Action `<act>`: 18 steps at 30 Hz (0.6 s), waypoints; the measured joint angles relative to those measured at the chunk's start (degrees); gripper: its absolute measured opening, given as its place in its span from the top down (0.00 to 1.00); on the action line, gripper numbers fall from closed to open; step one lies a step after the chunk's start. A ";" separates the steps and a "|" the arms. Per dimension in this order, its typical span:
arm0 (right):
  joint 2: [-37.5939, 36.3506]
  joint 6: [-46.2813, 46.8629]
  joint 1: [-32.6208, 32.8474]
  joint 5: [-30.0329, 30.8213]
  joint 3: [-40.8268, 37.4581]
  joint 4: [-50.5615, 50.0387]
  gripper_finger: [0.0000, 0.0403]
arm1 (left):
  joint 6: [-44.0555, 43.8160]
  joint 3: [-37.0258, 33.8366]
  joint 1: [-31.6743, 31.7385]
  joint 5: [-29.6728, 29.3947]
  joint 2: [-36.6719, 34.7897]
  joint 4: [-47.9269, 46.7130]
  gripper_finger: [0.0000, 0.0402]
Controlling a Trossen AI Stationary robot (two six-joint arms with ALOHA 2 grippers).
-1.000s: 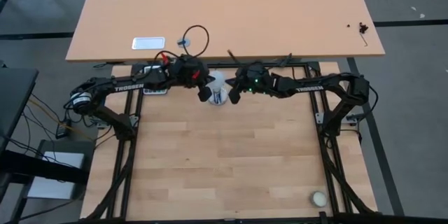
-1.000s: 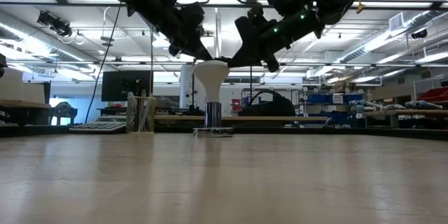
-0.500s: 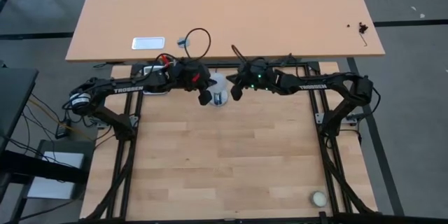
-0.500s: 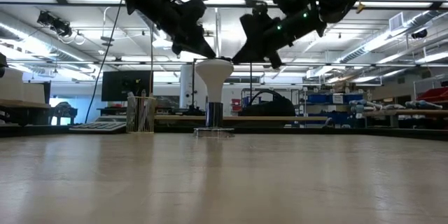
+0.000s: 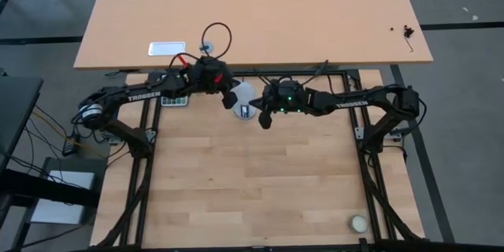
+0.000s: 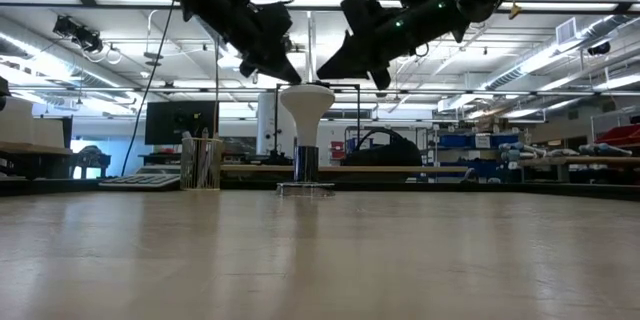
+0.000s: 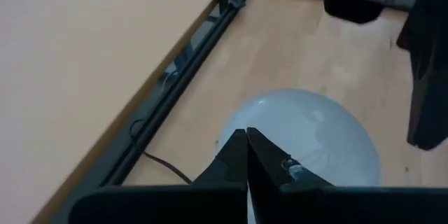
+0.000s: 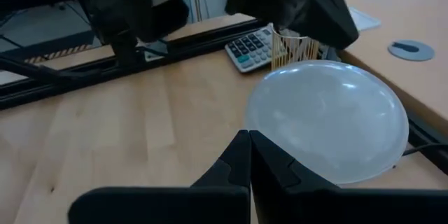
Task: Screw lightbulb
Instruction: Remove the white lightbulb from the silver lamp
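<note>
You are looking at the lightbulb (image 6: 306, 110) standing upright near the far edge of the counter (image 5: 252, 189), its globe up and its neck running down into a dark socket (image 6: 305, 163) on a flat base. The left tool (image 5: 227, 101) is hovering just beside the globe on one side, its fingers clenched together with nothing between them; the right tool (image 5: 264, 120) is hanging just beside it on the other side, likewise pinched closed and carrying nothing. Neither one is touching the glass as far as the low view is showing. You should be treating that globe as light, hard, smooth and brittle: it is likely to slip under a loose grip and crack under a hard one, so you would be wise to take it around the widest part of the globe, with the pads spread evenly, and turn gently. The screw base is sitting hidden inside the socket, so you cannot judge how far the thread is already seated. In both wrist views the closed fingertips are covering part of the globe, and the socket is not showing at all.
</note>
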 joint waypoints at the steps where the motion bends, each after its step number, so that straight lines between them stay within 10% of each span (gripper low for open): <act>1: 0.00 -0.14 0.00 0.00 0.00 -0.05 0.98 | 0.02 0.00 0.11 0.05 0.18 -0.33 1.00; 18: 0.00 0.77 -3.68 0.37 0.01 -2.92 0.98 | 0.07 0.05 0.25 1.24 1.96 -0.95 1.00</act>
